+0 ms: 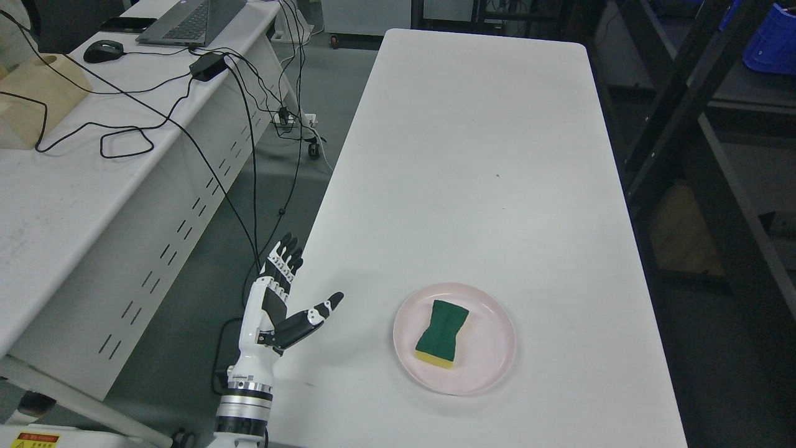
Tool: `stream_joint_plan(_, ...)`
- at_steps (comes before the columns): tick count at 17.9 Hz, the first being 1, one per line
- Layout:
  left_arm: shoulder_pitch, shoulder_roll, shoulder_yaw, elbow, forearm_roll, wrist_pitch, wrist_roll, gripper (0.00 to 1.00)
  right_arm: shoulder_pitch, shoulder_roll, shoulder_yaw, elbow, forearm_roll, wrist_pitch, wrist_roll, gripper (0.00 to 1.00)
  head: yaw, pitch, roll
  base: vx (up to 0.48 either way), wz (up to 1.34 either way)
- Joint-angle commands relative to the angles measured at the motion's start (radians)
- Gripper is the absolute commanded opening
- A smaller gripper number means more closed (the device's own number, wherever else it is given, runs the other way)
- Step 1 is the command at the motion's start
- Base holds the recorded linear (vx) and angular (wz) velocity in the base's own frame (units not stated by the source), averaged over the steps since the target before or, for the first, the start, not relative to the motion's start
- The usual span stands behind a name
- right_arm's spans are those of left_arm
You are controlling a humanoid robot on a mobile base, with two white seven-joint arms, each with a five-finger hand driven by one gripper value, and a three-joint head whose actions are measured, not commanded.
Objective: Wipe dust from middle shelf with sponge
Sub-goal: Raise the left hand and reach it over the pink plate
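A green and yellow sponge [443, 334] lies on a pink plate [491, 367] near the front of the white table [479, 155]. My left hand [292, 292] is raised at the table's left front edge, well to the left of the plate. Its fingers are spread, thumb pointing toward the plate, and it holds nothing. The right arm does not show.
A dark metal shelf rack [703, 143] stands along the table's right side, with a blue bin [774, 37] on it. On the left, a second desk [74, 186] carries a laptop [193, 22], a mouse [103, 51], a power brick and trailing black cables [249, 143].
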Motion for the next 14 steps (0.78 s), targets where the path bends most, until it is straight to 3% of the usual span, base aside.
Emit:
stream_joint_plan(1, 0.012, 0.017, -0.002, -0.001, -0.001, 0.0, 0.0, 0.99, 0.0, -0.017, 0.0, -0.017, 0.0, 0.0, 0.001, 1.0, 0.0, 0.0, 0.0, 0.0, 0.0)
stream_joint_plan(6, -0.027, 0.017, 0.038, 0.003, -0.001, -0.002, -0.012, 0.99, 0.0, -0.017, 0.0, -0.017, 0.0, 0.0, 0.001, 1.0, 0.0, 0.0, 0.0, 0.0, 0.0)
stream_joint_plan(7, -0.073, 0.052, 0.058, 0.006, -0.003, -0.002, -0.044, 0.98, 0.0, -0.017, 0.0, -0.017, 0.0, 0.0, 0.001, 1.0, 0.0, 0.0, 0.0, 0.0, 0.0)
stream_joint_plan(9, -0.159, 0.211, 0.066, 0.011, -0.03, -0.045, -0.203, 0.97, 0.0, -0.017, 0.0, -0.017, 0.0, 0.0, 0.001, 1.0, 0.0, 0.0, 0.0, 0.0, 0.0)
stream_joint_plan(11, -0.227, 0.302, 0.063, 0.013, -0.195, -0.13, -0.373, 0.96, 0.0, -0.017, 0.0, -0.017, 0.0, 0.0, 0.001, 1.0, 0.0, 0.0, 0.0, 0.0, 0.0)
stream_joint_plan(14, -0.325, 0.314, 0.066, 0.011, -0.487, -0.285, -0.646, 0.91, 0.002, -0.017, 0.0, -0.017, 0.0, 0.0, 0.001, 1.0, 0.0, 0.0, 0.0, 0.0, 0.0)
